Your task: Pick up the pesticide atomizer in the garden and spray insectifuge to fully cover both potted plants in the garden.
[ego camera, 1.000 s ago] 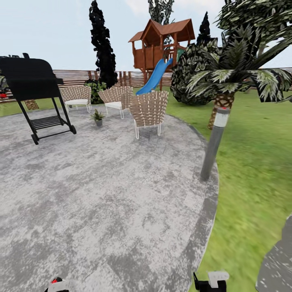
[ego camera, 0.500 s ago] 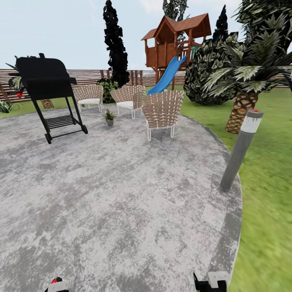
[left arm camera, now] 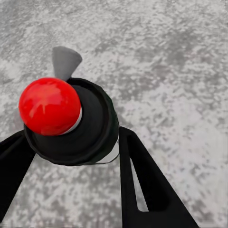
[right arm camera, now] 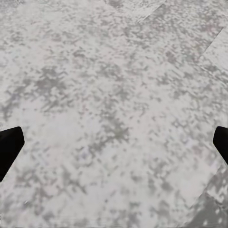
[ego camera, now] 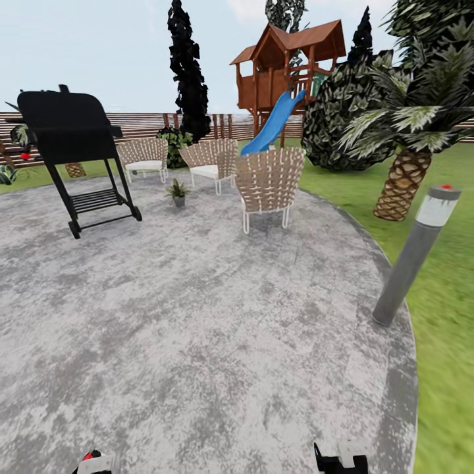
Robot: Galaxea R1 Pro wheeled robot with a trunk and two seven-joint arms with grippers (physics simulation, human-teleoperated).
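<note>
The pesticide atomizer (left arm camera: 71,123) sits in the left claw (left arm camera: 73,137). The two black fingers (left arm camera: 142,180) press on its round dark body from both sides, just under its red knob. A grey spout sticks out from the top, away from the camera. In the head view the bottle is just a bit of red and white at the bottom edge (ego camera: 92,459).

The right claw (right arm camera: 114,142) is spread wide with nothing in it, over the grey stone of the garden (ego camera: 197,316).

I think the bottle is small, light and hard, like plastic. Its sides look smooth, so it could slip or turn if the grip is weak. The middle of the body looks like the best place to hold it, because that leaves the top and the spout free to spray.

The left wrist view shows the bottle up close — the knob, the spout and a thin strip of white label. It does not show where to go. The head view does — one potted plant (ego camera: 176,192) stands far off on the stone, between the black grill (ego camera: 72,151) and the wicker chairs (ego camera: 266,181), well apart from the robot. A grey lamp post (ego camera: 411,257) stands at the edge of the lawn.
</note>
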